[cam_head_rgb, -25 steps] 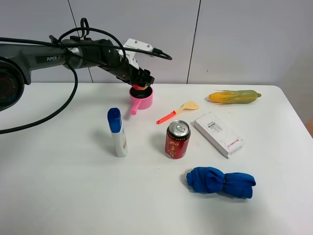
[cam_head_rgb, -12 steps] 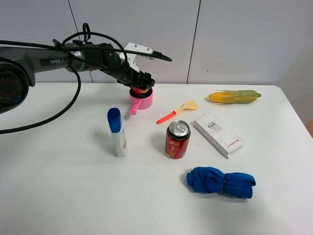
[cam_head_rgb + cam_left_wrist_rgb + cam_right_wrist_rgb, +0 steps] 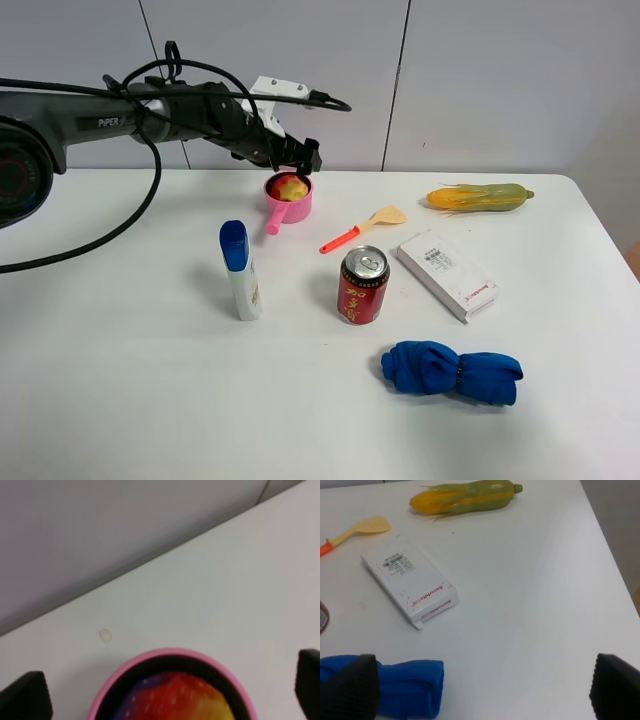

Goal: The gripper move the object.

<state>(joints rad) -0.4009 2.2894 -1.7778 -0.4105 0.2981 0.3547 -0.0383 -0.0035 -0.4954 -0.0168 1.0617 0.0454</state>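
The left gripper (image 3: 300, 162) hangs just above a pink cup (image 3: 291, 209) at the far side of the table (image 3: 120, 400), its jaws spread wide and holding nothing. The ball (image 3: 292, 187), red shading to yellow, sits inside the cup, below and between the fingertips (image 3: 24, 695). The move looks complete, and the wide jaws leave room to lift clear of the rim. The right gripper (image 3: 482, 686), likewise spread and empty, idles near a blue cloth (image 3: 405, 687).
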